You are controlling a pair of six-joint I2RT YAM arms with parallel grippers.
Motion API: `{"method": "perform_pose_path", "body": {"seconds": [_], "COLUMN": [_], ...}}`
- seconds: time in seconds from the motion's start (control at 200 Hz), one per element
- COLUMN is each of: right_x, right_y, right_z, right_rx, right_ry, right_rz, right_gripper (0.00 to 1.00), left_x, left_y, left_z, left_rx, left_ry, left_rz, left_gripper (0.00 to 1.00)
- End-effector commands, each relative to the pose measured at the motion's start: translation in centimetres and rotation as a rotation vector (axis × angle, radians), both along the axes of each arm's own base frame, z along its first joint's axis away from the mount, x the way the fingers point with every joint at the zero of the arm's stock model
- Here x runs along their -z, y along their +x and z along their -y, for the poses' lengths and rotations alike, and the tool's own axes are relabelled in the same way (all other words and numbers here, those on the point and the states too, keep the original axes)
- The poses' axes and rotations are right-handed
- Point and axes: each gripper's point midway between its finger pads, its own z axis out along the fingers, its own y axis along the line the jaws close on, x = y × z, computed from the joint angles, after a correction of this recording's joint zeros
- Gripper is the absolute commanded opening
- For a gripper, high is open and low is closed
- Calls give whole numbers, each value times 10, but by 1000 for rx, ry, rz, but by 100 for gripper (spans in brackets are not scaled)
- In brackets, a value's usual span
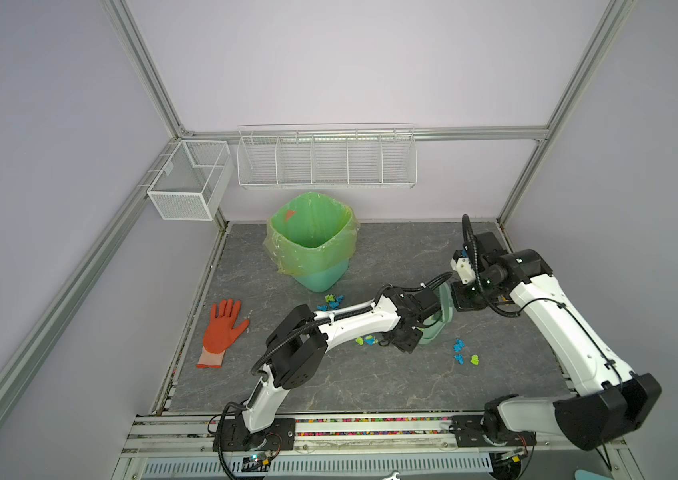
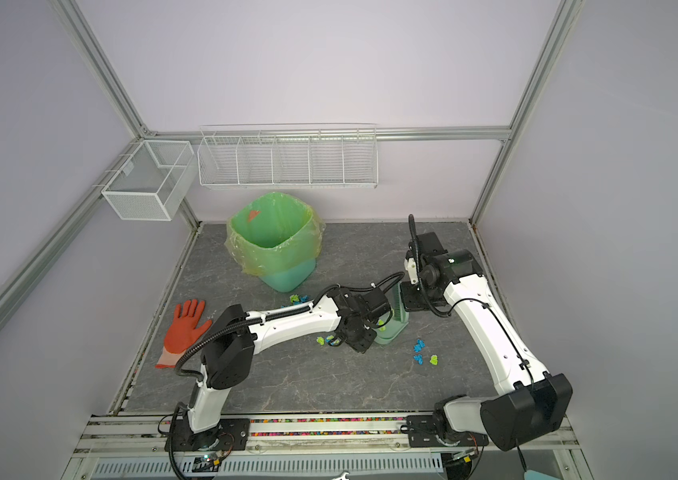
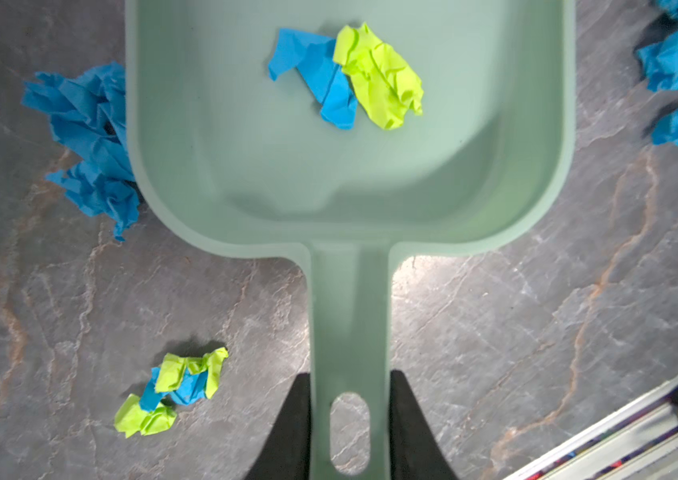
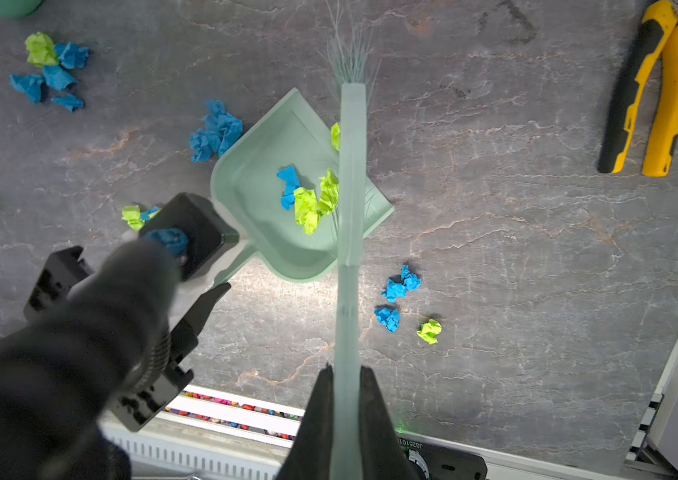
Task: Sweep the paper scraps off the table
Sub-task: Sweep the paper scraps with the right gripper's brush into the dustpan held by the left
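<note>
While paper scraps [image 1: 460, 351] lie loose on the table [image 1: 329, 382] in both top views, the arms hide most of the dustpan [image 1: 433, 334]. Left wrist: the left claw [image 3: 350, 428] pinches its handle, with some scraps inside; best keep the lip flat. Right wrist: the right claw [image 4: 347, 395] pinches the brush [image 4: 352, 187]; only here do yellow pliers [image 4: 657, 91] show.

White arms [image 1: 354, 322], black joints [image 1: 300, 361], corrugated cables [image 1: 467, 228]

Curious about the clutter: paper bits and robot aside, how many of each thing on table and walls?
Mint-green plastic dustpan: 1
Mint-green bristle brush: 1
Green-lined teal bin: 1
Orange-red rubber glove: 1
Yellow-and-black hand tool: 1
White wire baskets: 2
Total: 7
</note>
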Motion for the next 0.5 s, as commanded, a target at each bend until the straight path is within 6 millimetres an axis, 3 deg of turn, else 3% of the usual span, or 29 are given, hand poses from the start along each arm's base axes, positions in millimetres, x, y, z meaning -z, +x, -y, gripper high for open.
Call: {"method": "perform_pose_path", "body": {"seconds": [0.0, 0.24, 0.32, 0.495], "right_x": [-2, 5, 9, 15], "right_y": [21, 48, 44, 12], "right_z": [6, -8, -17, -32], "right_rx": [57, 35, 6, -49], "right_ry": [-13, 36, 73, 183], "right_rz": [29, -3, -39, -103], "right_gripper": [7, 7, 7, 7], "left_x": [5, 5, 5, 3], "left_y": [-1, 1, 3, 6], "left_z": [-5, -6, -6, -5], "left_rx": [8, -4, -12, -15], "left_ry": [28, 28, 22, 17], "left_rz": [-3, -2, -5, 2], "left_gripper": [10, 10, 10, 10]}}
